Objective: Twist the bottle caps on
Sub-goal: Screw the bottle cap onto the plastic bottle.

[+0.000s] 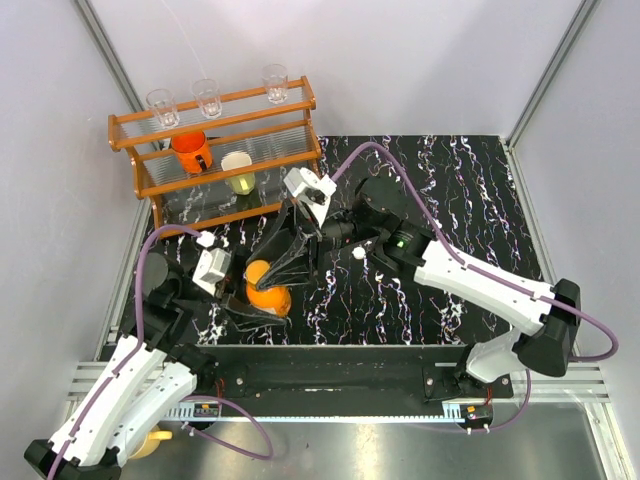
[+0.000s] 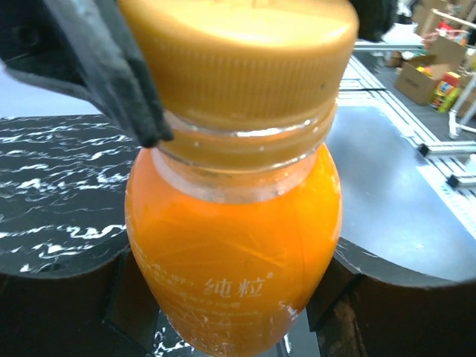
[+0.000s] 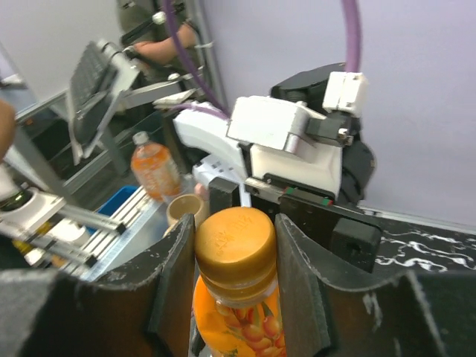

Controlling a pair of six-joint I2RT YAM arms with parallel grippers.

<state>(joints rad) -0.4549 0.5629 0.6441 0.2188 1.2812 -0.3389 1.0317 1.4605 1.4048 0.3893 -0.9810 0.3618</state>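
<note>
One orange bottle (image 1: pixel 268 297) is held in the air well above the counter (image 1: pixel 450 180), just in front of the wooden rack (image 1: pixel 240 122). The left end effector (image 2: pixel 230 297) is clamped round its belly. One orange cap (image 3: pixel 235 242) sits on the neck, and the right end effector (image 3: pixel 236 260) has both fingers pressed against it. On the rack: three clear glasses (image 1: pixel 207 97) on top, one orange mug (image 1: pixel 190 152) and one pale cup (image 1: pixel 238 170) below. One small white cap (image 1: pixel 357 253) lies farther out from the rack.
</note>
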